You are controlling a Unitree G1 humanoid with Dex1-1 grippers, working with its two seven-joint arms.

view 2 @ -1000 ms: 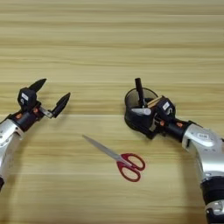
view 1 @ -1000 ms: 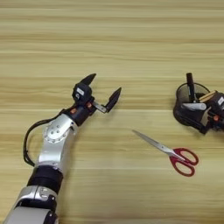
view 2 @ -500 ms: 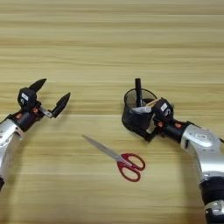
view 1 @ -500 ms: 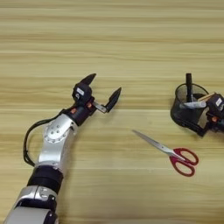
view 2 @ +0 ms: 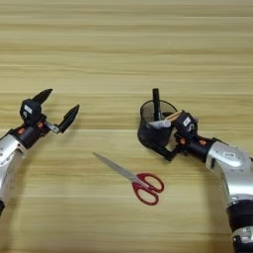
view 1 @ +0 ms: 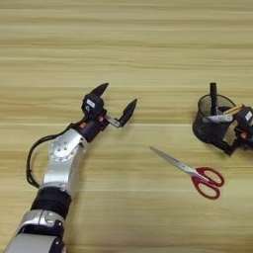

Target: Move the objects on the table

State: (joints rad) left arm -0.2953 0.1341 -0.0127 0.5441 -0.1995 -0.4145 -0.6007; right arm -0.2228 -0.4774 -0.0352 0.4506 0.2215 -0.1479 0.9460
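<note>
While the left pincer [view 1: 115,99] hangs spread at centre left, the right pincer [view 2: 168,139] is open at the cup [view 2: 154,129].

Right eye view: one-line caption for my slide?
Right gripper at the upright black mesh pen cup; scissors lie in front, left gripper open.

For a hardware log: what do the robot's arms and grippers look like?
Both arms have silver-grey shells and black joint bands. Each gripper, left and right, has two black pointed fingers, a black body with orange spots and a white label. A black cable loops beside the left forearm.
</note>
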